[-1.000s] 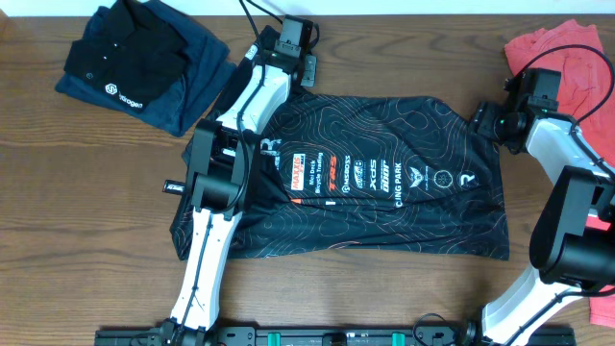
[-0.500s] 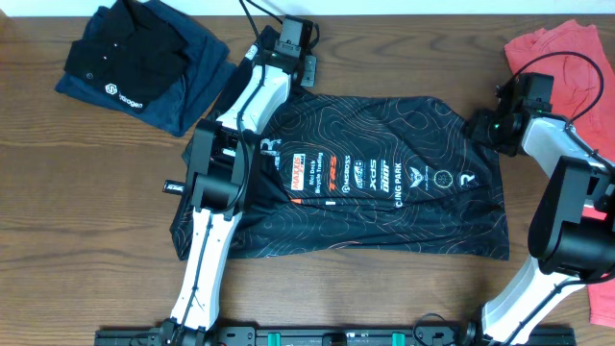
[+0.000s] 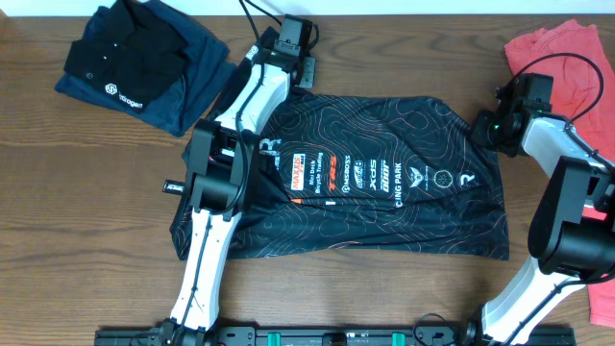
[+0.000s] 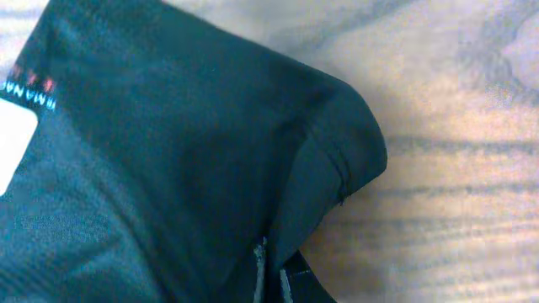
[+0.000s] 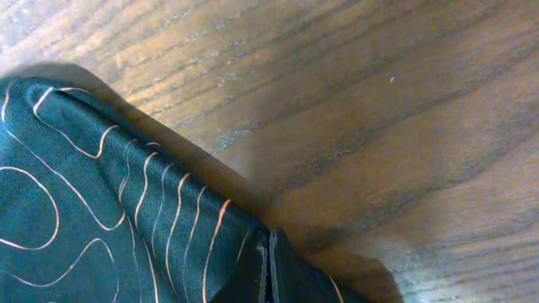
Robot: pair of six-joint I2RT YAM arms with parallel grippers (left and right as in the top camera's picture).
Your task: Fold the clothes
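Black short-sleeved sports jersey (image 3: 384, 183), thin fabric, orange-white contour lines, rows of sponsor logos: laid flat on the brown wooden table (image 3: 96, 211), logos up, between the two arms. Near side already folded in, by the look of it.

Left gripper (image 4: 269, 273): at the jersey's far left corner, fingertips pressed together with a fold of dark fabric between them. Reads as pinched on the jersey.
Right gripper (image 5: 271, 259): at the far right corner, jaws closed to a thin line on the contour-line edge. Also gripping the jersey.

Risks, my read:
- Both pinches sit right at the edge. Thin fabric could slip out on the lift, one corner drops, and the fold goes skewed.
- Uneven lift between the arms would drag the jersey across the wood instead of folding it.
- The left arm lies over the jersey's left part, so cloth could catch on it.
- Black polo with white logo (image 3: 125, 48) on a navy garment (image 3: 192, 91) sits near the left corner, and a coral-red garment (image 3: 567, 53) sits near the right arm. A wide swing could snag them.

Containers: none in view.
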